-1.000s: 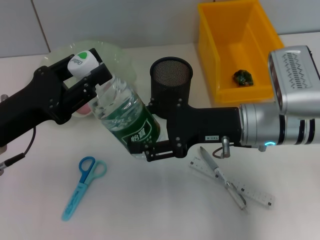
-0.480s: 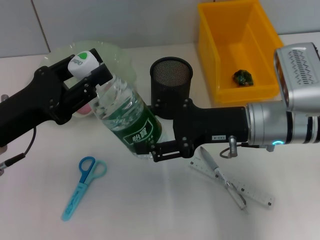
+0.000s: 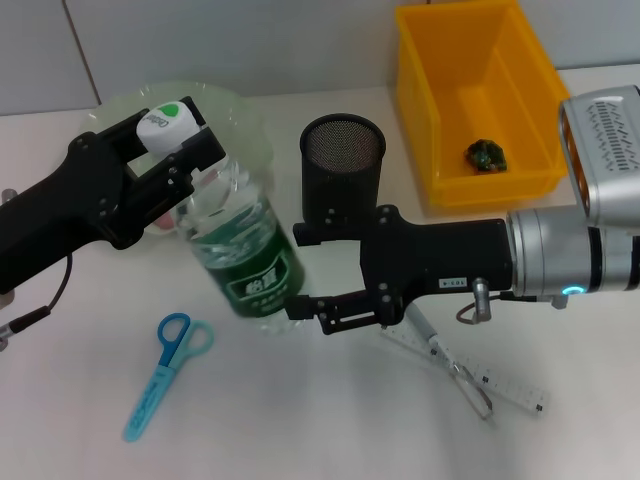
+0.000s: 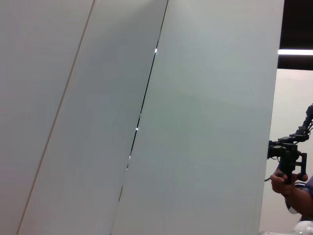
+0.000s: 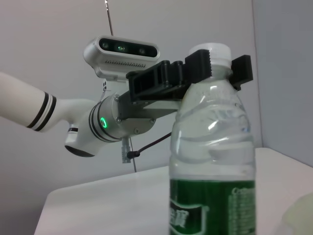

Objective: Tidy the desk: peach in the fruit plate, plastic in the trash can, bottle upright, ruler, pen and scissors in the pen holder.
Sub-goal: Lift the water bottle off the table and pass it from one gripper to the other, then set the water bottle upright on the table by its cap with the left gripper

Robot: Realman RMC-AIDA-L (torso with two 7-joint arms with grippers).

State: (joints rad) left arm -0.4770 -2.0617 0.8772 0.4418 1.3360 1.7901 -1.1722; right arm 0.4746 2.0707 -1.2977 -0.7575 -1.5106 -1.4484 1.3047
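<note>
The clear bottle (image 3: pixel 243 255) with a green label hangs nearly upright above the desk (image 3: pixel 330 420), leaning slightly. My left gripper (image 3: pixel 168 130) is shut on its white cap (image 5: pixel 210 50). My right gripper (image 3: pixel 308 272) is open just right of the bottle's lower half, its fingers beside the label. Blue scissors (image 3: pixel 165 372) lie at the front left. The silver pen (image 3: pixel 446 356) lies across the clear ruler (image 3: pixel 500 385) at the front right. The black mesh pen holder (image 3: pixel 343 170) stands in the middle. Only a pink sliver of the peach (image 3: pixel 160 221) shows in the fruit plate (image 3: pixel 240 122), behind my left arm.
The yellow trash can (image 3: pixel 420 110) stands at the back right with a small dark green crumpled piece (image 3: pixel 487 155) inside. My right arm lies across the desk between the pen holder and the ruler. The left wrist view shows mostly wall panels.
The bottle has swung from a strong tilt to nearly upright, its base shifting left. My right gripper has drawn back to the right, off the bottle's base.
</note>
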